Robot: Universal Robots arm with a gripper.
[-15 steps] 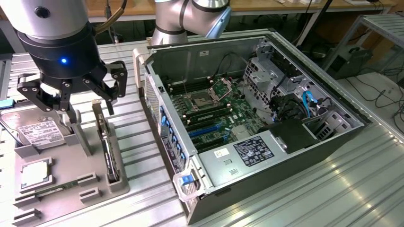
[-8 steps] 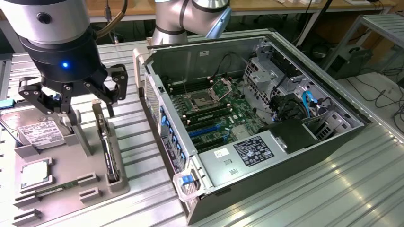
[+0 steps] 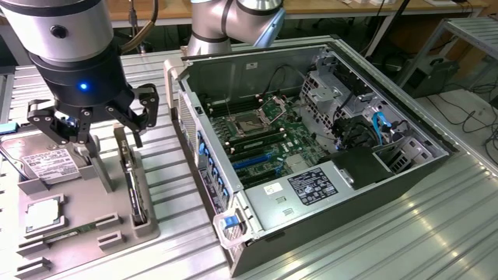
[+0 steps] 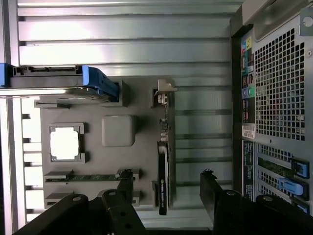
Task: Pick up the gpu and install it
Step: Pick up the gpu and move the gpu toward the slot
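Two fingers [image 3: 139,116] spread wide with nothing between them, at the upper left of the exterior view. Just beneath them is the gpu [image 3: 134,189], standing edge-on in its slot in the grey holder tray [image 3: 116,233] at the lower left; no contact visible. In the wrist view the fingers [image 4: 215,196] straddle the line of the gpu [image 4: 164,166], clear of it on both sides, and its silver bracket [image 4: 165,90] is at the end away from them. The open computer case [image 3: 311,146] lies centre-right on the desk [image 3: 435,233], and the blue expansion slots [image 3: 247,164] on its motherboard look unoccupied. Judgement: the fingers are lined up over the card, the grasp is not yet made and the install has not begun, so nearly all of the task is left.
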